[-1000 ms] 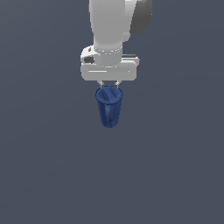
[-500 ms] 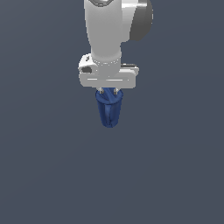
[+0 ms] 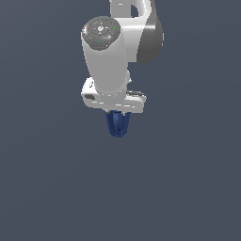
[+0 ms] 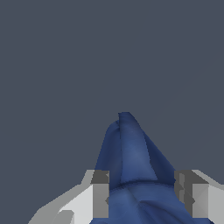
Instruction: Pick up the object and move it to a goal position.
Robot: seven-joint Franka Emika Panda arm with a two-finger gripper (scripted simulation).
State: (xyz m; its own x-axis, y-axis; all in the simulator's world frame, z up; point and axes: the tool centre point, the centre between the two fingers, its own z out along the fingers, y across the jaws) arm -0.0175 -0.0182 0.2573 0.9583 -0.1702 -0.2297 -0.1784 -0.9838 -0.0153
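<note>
One dark blue cup (image 3: 117,126), one white claw (image 3: 117,123), seemingly nothing else countable.

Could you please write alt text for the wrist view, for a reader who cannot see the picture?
A dark blue cup sits unheld between the two open grey pads of the white gripper, its narrow end pointing away from the camera. Behind it there is only a plain dark grey background, with nothing else in sight.

Dark blue tapered cup (image 3: 117,125) rests narrow end down, under the open claw (image 3: 117,115)
</note>
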